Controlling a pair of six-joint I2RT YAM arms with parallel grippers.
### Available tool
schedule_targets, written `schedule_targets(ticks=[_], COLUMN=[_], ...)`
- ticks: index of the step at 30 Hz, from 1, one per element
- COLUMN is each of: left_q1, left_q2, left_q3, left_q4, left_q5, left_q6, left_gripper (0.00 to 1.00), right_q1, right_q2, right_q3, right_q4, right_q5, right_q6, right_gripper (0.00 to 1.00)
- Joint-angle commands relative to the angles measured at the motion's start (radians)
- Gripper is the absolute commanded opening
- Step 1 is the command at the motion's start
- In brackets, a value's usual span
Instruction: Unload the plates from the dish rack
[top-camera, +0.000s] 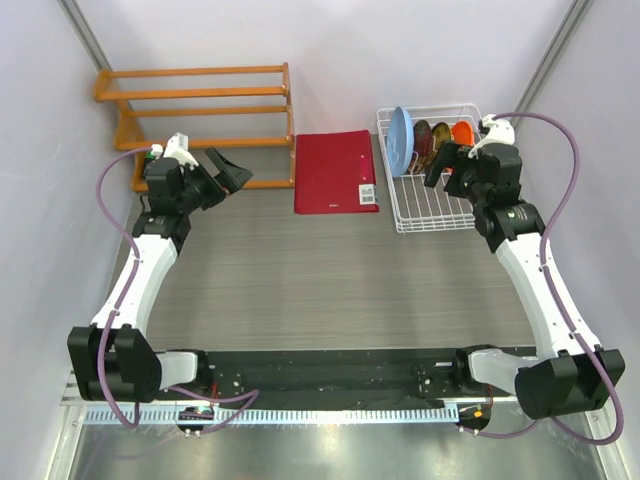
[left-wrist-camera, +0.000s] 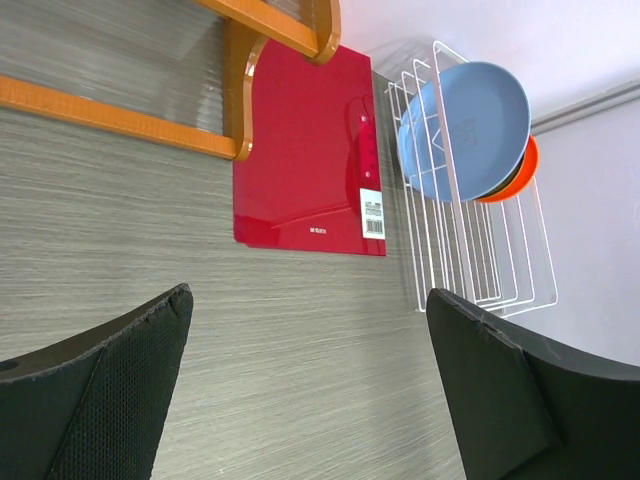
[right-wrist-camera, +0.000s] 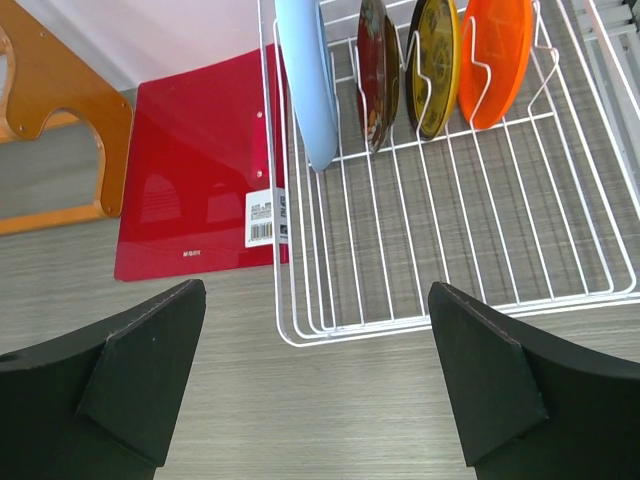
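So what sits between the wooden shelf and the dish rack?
A flat red folder lies on the table between them, clearest in the top view.

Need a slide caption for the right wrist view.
Open right gripper faces the rack; four plates stand upright inside, red folder alongside.

An orange wooden shelf (top-camera: 200, 94) stands in the upper left of the top view, against the pale back wall (top-camera: 340, 40). Just to its right, a flat red folder (top-camera: 335, 170) lies on the grey striped table (top-camera: 330, 290). A small white sticker (top-camera: 367, 195) with black bars sits near the folder's lower right corner.
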Motion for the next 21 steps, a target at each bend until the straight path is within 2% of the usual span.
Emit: schedule_targets(ticks=[1, 4, 9, 14, 15, 18, 19, 21], left_q1=[0.009, 0.01, 0.015, -0.017, -0.035, -0.094, -0.109, -0.152], left_q2=[-0.04, -0.061, -0.077, -0.159, -0.185, -0.206, -0.204, -0.187], left_q3=[-0.013, -0.064, -0.078, -0.136, -0.141, -0.156, -0.156, -0.156], left_q4=[0.064, 0.133, 0.133, 0.129, 0.121, 0.085, 0.08, 0.06], left_q5=[0.028, 0.039, 0.052, -0.128, -0.207, -0.324, -0.4, -0.455], left_q6=[-0.006, -0.035, -0.001, 0.089, 0.103, 0.172, 0.187, 0.221], left_gripper=[1.0, 0.99, 0.99, 0.99, 1.0, 0.99, 0.99, 1.0], right_q1=[0.002, 0.002, 0.008, 0.05, 0.062, 0.114, 0.127, 0.154], right_q2=[-0.019, 0.064, 0.266, 0.489, 0.521, 0.676, 0.708, 0.792], right_q3=[0.047, 0.106, 0.301, 0.52, 0.557, 0.727, 0.802, 0.865], right_q4=[0.083, 0.097, 0.037, 0.034, 0.008, -0.061, -0.072, -0.09], right_q5=[-0.002, -0.094, -0.021, 0.04, 0.115, 0.261, 0.284, 0.344], right_q6=[-0.013, -0.066, -0.057, -0.071, -0.097, -0.16, -0.172, -0.2], right_gripper=[1.0, 1.0, 0.99, 0.95, 0.94, 0.93, 0.93, 0.91])
